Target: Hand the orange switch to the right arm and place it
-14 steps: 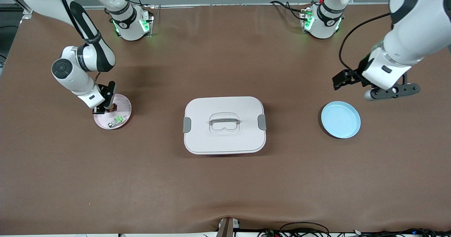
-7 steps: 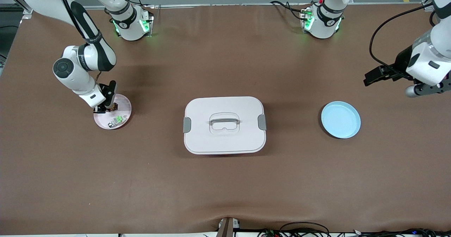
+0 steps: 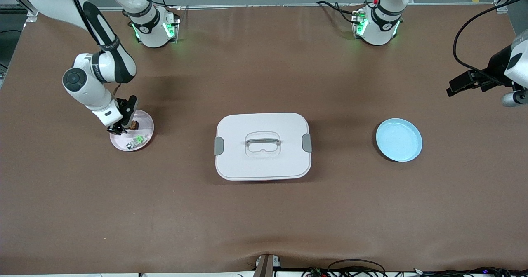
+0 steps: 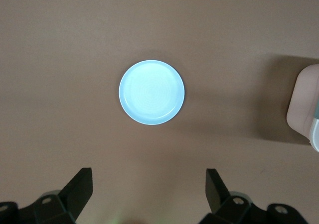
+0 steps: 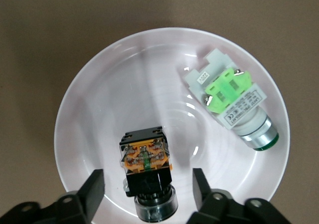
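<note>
The orange switch (image 5: 147, 157), a small black block with an orange face, lies on the pink plate (image 5: 99, 94) beside a green-faced switch (image 5: 232, 100). My right gripper (image 5: 148, 184) is open low over the plate, one finger on each side of the orange switch, with a gap on both sides. In the front view the orange switch (image 3: 134, 125) sits on the pink plate (image 3: 146, 125) at the right arm's end of the table, next to the right gripper (image 3: 119, 127). My left gripper (image 4: 148, 176) is open and empty, high over bare table near the blue plate (image 4: 151, 92).
A white lidded box (image 3: 262, 146) with a handle stands mid-table. The empty blue plate (image 3: 399, 139) lies toward the left arm's end. The left arm's wrist (image 3: 517, 62) hangs at that end's edge. The brown mat covers the table.
The left arm has swung away from the blue plate toward its own end of the table. The right gripper has barely moved over the pink plate.
</note>
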`<state>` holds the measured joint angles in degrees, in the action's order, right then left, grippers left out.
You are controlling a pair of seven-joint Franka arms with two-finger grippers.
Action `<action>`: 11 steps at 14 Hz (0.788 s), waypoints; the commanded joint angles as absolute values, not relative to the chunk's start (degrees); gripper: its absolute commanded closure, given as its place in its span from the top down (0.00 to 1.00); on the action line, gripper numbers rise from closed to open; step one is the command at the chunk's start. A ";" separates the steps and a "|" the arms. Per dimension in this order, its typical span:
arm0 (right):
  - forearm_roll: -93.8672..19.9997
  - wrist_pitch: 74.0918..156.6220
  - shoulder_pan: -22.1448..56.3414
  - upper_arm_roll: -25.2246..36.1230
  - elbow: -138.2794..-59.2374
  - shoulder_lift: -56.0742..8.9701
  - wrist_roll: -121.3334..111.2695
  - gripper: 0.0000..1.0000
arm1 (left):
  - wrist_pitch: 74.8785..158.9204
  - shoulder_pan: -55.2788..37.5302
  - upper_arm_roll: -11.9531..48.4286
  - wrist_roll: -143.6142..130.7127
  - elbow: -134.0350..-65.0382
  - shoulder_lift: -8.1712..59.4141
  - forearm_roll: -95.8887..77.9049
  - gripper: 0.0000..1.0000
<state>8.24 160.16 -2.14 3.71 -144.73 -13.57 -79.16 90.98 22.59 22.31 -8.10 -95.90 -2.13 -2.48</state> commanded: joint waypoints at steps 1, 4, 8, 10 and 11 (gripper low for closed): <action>9.49 158.92 -2.55 3.16 -145.28 -12.48 -77.34 1.00 | 91.06 23.47 22.59 -6.86 -98.09 -4.92 -3.52 1.00; 9.49 154.53 -2.81 3.16 -144.50 -9.94 -77.17 1.00 | 91.49 23.47 22.59 -6.86 -98.09 -4.83 -3.60 1.00; 9.49 138.21 -2.72 3.16 -139.15 -3.62 -72.60 1.00 | 91.76 23.47 22.50 -6.86 -98.00 -4.83 -3.60 1.00; 9.40 128.81 -2.99 3.16 -133.80 -2.03 -72.42 1.00 | 91.84 22.77 21.98 -6.94 -98.09 -4.75 -3.60 1.00; 8.88 125.45 -3.42 3.34 -131.07 -1.50 -71.90 1.00 | 91.85 21.98 21.28 -6.94 -98.09 -4.75 -3.60 1.00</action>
